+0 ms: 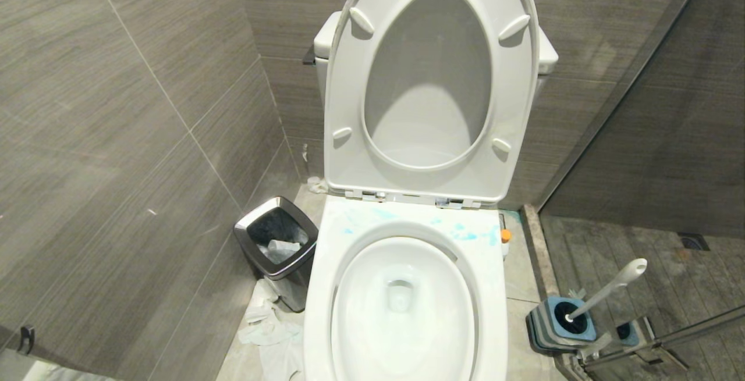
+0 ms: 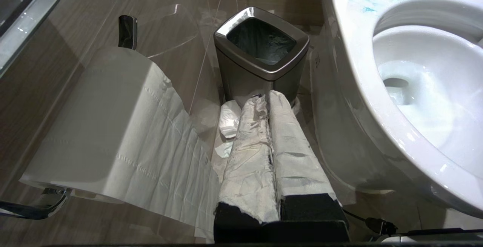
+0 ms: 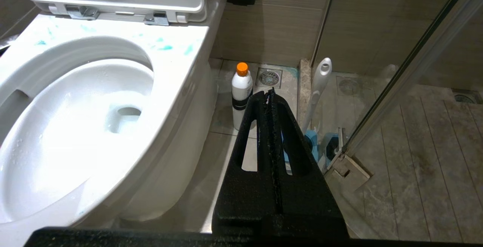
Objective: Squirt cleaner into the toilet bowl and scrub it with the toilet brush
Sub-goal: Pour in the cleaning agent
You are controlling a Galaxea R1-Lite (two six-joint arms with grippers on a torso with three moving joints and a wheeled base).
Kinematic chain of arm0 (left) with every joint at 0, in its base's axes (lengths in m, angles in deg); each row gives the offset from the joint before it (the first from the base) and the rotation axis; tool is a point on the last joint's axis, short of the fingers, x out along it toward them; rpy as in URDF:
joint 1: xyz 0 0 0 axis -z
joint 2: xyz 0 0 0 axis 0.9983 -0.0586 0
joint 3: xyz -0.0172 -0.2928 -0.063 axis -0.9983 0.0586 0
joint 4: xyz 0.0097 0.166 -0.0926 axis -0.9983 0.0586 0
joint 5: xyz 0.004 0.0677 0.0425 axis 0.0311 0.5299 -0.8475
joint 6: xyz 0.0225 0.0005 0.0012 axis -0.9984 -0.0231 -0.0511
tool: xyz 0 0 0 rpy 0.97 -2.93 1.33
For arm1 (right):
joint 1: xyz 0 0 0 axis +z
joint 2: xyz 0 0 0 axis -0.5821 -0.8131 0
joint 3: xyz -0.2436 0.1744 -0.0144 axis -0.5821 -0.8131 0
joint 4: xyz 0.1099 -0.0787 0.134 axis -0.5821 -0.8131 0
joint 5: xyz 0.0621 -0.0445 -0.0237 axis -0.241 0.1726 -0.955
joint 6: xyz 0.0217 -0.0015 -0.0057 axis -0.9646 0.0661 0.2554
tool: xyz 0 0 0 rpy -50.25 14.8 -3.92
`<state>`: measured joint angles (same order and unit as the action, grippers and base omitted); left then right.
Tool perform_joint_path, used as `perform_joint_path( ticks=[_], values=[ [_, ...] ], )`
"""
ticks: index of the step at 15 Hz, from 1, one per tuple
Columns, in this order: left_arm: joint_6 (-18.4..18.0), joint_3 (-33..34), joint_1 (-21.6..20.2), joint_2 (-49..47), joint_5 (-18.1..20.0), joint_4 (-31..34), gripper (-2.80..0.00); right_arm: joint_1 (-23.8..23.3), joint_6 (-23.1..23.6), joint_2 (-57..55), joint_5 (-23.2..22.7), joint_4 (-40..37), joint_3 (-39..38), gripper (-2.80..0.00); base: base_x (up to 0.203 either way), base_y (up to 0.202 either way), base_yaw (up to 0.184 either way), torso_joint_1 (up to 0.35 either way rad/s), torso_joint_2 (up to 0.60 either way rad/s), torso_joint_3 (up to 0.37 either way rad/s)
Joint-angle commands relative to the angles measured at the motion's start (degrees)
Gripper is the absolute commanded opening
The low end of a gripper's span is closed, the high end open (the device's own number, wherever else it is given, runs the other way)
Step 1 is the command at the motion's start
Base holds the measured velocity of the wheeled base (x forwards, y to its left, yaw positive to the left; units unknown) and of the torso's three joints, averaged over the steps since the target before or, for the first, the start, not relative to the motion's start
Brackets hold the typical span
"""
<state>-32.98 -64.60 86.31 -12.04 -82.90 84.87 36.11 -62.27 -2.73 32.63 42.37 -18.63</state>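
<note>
Landmark: the toilet bowl (image 1: 401, 305) – white, seat and lid raised, blue smears on the rim near the hinge.
Paper roll (image 2: 102, 126): on a wall holder, left of the toilet bowl, a strip hanging down.
Trash bin (image 1: 278, 241): steel-rimmed, on the floor just left of the toilet bowl, crumpled paper (image 1: 273, 328) lying in front of it.
Left gripper (image 2: 269, 98): low at the left of the toilet bowl, fingers wrapped in white material and pressed together, holding nothing; tips pointing toward the trash bin.
Cleaner (image 3: 241, 94): upright on the floor just right of the toilet bowl, orange cap on.
Right gripper (image 3: 268, 92): low at the right of the toilet bowl, black fingers closed and empty – tips in line with the cleaner.
Toilet brush (image 1: 605, 291): farther right of the toilet bowl, head in its blue-and-grey holder (image 1: 559, 326), handle leaning, beside the glass door (image 3: 407, 77).
</note>
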Motion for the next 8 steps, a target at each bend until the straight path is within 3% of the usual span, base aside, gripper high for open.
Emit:
perform_joint_path(
  ticks=[1, 8],
  values=[
    [-0.09, 0.09, -0.02, -0.07, 0.01, 0.02, -2.8, 0.02, -0.02, -0.02, -0.04, 0.1, -1.41, -2.8, 0.0, 0.0, 0.0, 0.0, 0.0, 0.0],
    [-0.02, 0.09, -0.02, -0.07, 0.01, 0.02, -2.8, 0.02, -0.02, -0.02, -0.08, 0.05, -1.41, -2.8, 0.0, 0.0, 0.0, 0.0, 0.0, 0.0]
  ],
)
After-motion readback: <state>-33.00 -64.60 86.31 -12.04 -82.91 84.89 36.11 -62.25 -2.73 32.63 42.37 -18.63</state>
